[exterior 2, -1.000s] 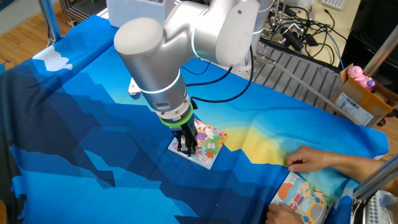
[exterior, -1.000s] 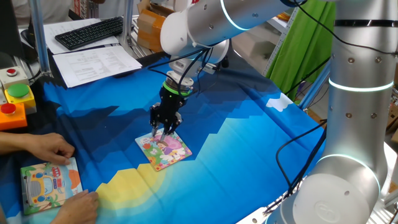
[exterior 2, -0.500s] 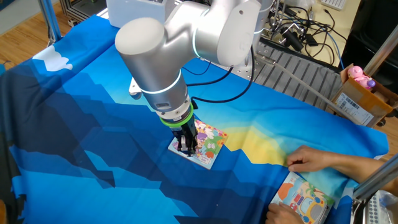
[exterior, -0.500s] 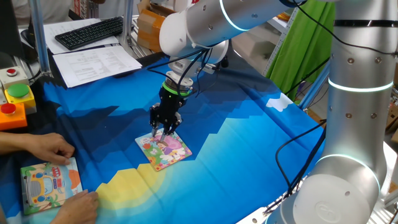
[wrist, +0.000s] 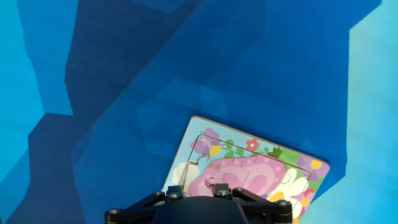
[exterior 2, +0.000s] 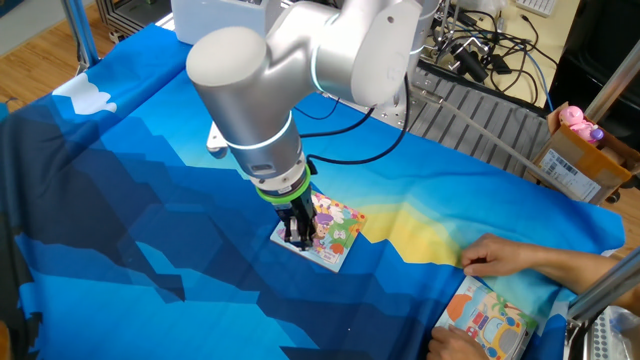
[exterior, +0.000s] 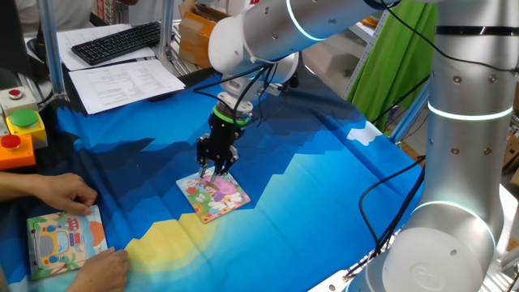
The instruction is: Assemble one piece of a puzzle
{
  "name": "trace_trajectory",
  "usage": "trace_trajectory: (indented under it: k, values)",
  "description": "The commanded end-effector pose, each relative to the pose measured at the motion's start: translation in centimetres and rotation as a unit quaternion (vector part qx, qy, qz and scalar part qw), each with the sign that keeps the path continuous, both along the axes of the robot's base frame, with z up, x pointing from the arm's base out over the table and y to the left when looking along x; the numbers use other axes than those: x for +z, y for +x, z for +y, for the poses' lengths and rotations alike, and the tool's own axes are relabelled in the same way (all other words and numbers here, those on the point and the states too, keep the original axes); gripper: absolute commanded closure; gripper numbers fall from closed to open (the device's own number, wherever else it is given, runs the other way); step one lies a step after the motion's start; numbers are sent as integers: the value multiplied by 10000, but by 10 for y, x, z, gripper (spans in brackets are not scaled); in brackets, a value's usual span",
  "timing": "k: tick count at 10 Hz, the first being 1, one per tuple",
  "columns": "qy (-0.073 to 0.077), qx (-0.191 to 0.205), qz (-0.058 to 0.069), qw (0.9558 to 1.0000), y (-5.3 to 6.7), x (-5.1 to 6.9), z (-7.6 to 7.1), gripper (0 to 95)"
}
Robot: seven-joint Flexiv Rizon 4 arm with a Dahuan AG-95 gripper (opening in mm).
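Note:
The puzzle [exterior: 213, 193] is a small square board with a pink, yellow and blue cartoon girl, lying flat on the blue cloth. It also shows in the other fixed view [exterior 2: 326, 232] and the hand view [wrist: 249, 171]. My gripper [exterior: 213, 169] points down at a slant with its fingertips at the board's far corner, seen too in the other fixed view [exterior 2: 299, 238]. In the hand view only the black gripper body shows at the bottom edge and the fingertips are hidden. The piece does not show apart from the board. I cannot tell whether the jaws hold it.
A person's hands [exterior: 61, 193] rest at the near left by a light-blue board with an orange vehicle, also in the other fixed view [exterior 2: 488, 318]. Coloured push buttons [exterior: 20, 130], papers and a keyboard [exterior: 117, 40] lie at the far left. The arm's base column [exterior: 466, 146] stands on the right.

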State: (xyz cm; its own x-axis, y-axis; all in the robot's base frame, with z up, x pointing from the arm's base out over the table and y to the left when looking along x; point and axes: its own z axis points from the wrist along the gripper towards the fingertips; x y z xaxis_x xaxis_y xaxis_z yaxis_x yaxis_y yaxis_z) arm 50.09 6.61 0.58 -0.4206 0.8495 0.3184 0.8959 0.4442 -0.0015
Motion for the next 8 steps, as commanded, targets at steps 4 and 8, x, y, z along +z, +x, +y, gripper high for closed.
trace_trajectory:
  k: [4,8]
  values:
    - [-11,-197,-52,9998,0,0,-1,950]
    - [4,-255,-103,9996,0,-1,-2,950]
